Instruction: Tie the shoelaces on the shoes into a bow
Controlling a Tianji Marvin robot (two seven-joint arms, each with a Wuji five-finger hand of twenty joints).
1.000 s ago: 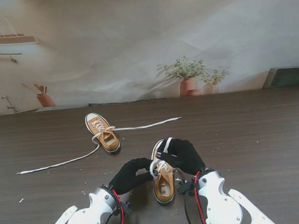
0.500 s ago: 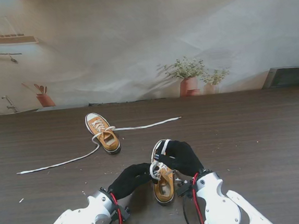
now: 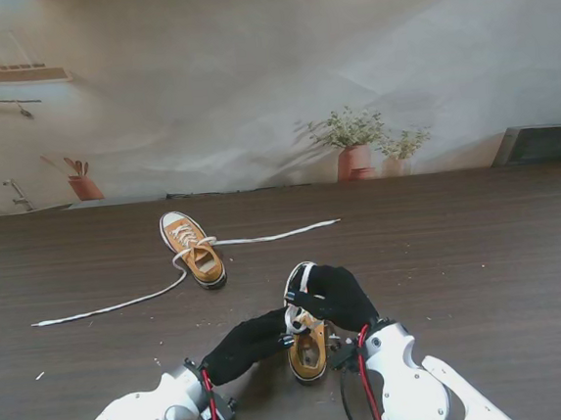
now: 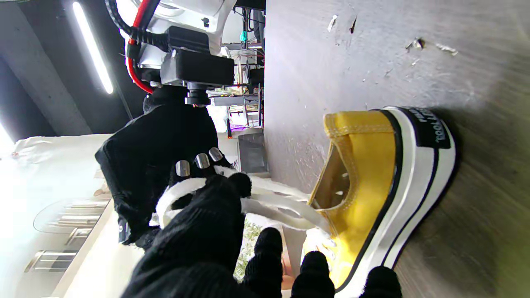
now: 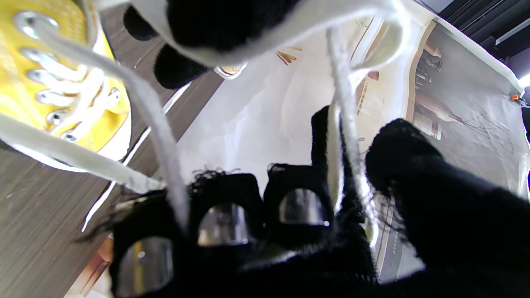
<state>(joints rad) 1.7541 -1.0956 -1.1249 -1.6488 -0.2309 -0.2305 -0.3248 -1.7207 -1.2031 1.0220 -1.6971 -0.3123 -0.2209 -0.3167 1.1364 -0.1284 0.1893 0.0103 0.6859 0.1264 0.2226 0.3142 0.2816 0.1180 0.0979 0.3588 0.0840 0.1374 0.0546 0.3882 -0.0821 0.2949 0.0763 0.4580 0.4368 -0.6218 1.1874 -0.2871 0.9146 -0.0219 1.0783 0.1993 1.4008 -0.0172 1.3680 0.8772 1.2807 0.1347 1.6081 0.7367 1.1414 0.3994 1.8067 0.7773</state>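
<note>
Dark wood desk (image 3: 481, 251), printed backdrop behind. I have both hands over the near shoe (image 3: 308, 350), just ahead of me: my left hand (image 3: 248, 339) fingers pinch a lace loop (image 4: 174, 194), my right hand (image 3: 335, 296) fingers clamp the other strand (image 5: 345, 124). I judge the bow half formed; next calls for wrapping and threading. The far shoe (image 3: 192, 248) lies untied.

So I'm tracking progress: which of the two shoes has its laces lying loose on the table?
The farther shoe, to my left: its laces trail flat across the table. The nearer shoe has its laces held by both hands.
</note>
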